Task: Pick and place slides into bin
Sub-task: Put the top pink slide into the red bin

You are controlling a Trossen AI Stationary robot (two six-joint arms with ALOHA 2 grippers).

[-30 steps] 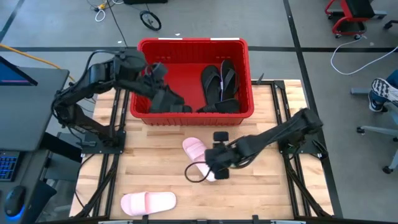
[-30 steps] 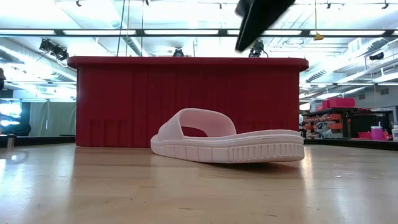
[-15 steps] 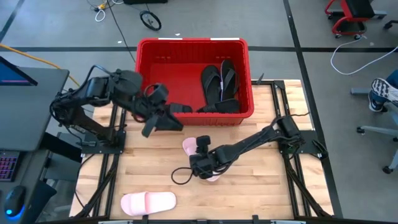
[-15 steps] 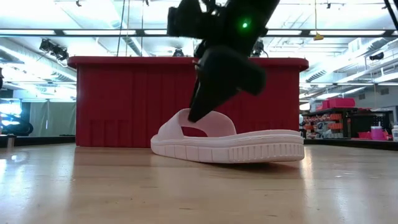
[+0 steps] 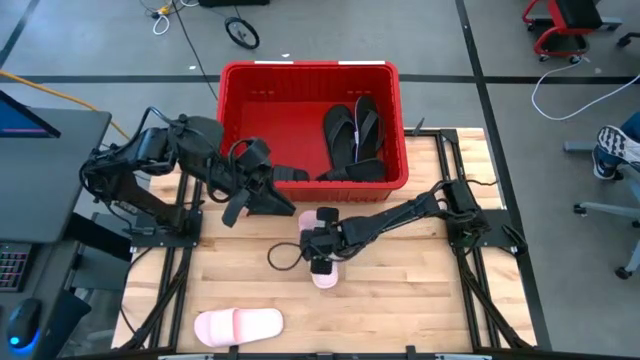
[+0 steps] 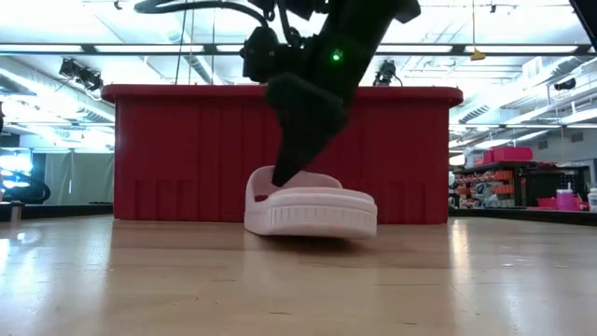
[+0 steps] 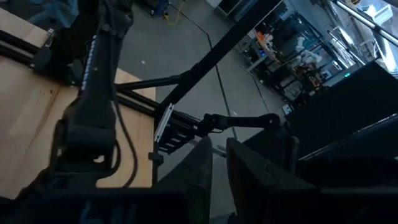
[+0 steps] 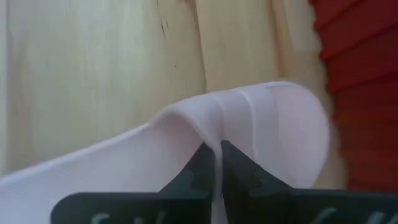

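A pale pink slide [image 5: 322, 265] lies sole down on the wooden table, just in front of the red bin [image 5: 310, 75]. My right gripper [image 5: 318, 247] reaches down onto its strap and is shut on it. A second pink slide [image 5: 238, 325] lies flat near the table's front left. Black slides [image 5: 355, 135] lie inside the bin. My left gripper [image 5: 285, 205] hovers above the table by the bin's near left corner. Its fingers [image 7: 249, 174] stand a narrow gap apart with nothing between them. My right gripper pinches the edge of the pink slide's wide strap [image 8: 214, 134] between its two fingers. The fingers come slanting down from above and from the table's right. The slide's sole rests on the table [image 6: 312, 224].
The bin's near wall [image 5: 330, 185] stands right behind the held slide. Dark metal frame rails [image 5: 180, 270] run along the table's left and right sides. A screen [image 5: 25, 115] stands off the table's left, and a person's foot [image 5: 620, 145] shows on the floor at the far right.
My right gripper has come down and toward the table's left onto the pink slide and has taken hold of its strap. The slide has turned about on the table, so one end now faces the near edge. My left gripper has swung from over the bin toward the near edge.
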